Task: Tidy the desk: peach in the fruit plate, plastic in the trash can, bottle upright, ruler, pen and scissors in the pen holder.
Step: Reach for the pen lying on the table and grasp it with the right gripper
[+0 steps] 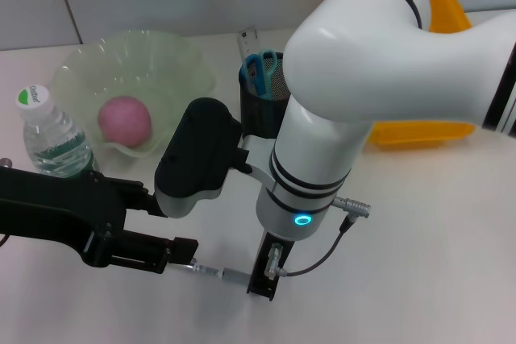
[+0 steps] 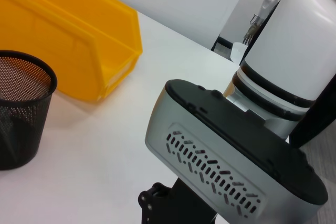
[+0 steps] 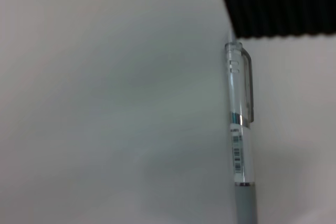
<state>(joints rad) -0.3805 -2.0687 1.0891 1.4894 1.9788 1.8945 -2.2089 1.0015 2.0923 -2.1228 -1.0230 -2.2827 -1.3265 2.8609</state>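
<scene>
A white pen (image 1: 218,271) with a clear clip lies flat on the white desk near the front edge; the right wrist view shows the pen (image 3: 241,145) close up. My right gripper (image 1: 262,279) points down at one end of it. My left gripper (image 1: 161,251) reaches in high from the left, near the pen's other end. The pink peach (image 1: 125,121) sits in the translucent green fruit plate (image 1: 189,58). The bottle (image 1: 48,134) stands upright beside it. Blue-handled scissors (image 1: 262,66) and a ruler (image 1: 246,40) stand in the black mesh pen holder (image 1: 258,110). Plastic is in view.
The trash can, a yellow bin (image 1: 447,6), stands at the back right, beside the pen holder (image 2: 21,108) in the left wrist view. A grey and black arm housing (image 1: 197,159) hangs between plate and pen. My white right arm covers the middle.
</scene>
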